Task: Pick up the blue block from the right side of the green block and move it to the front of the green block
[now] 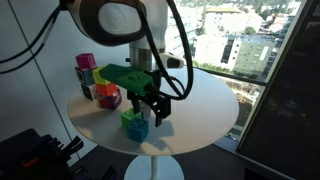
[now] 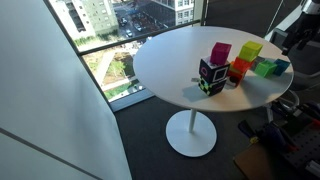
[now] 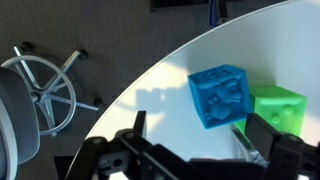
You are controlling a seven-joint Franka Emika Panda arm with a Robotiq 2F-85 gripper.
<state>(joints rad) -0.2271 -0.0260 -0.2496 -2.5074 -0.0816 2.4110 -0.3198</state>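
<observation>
Claw (image 1: pixel 153 113) wide open, empty, over blue block (image 3: pixel 218 95) beside green block (image 3: pixel 280 108); I've no grasp yet, whole move left.

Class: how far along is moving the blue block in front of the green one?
Done: nothing; the blue block sits beside the green block. In hand: the open end effector hovers over them, holding nothing. Left: grasp, lift, place in front.
</observation>
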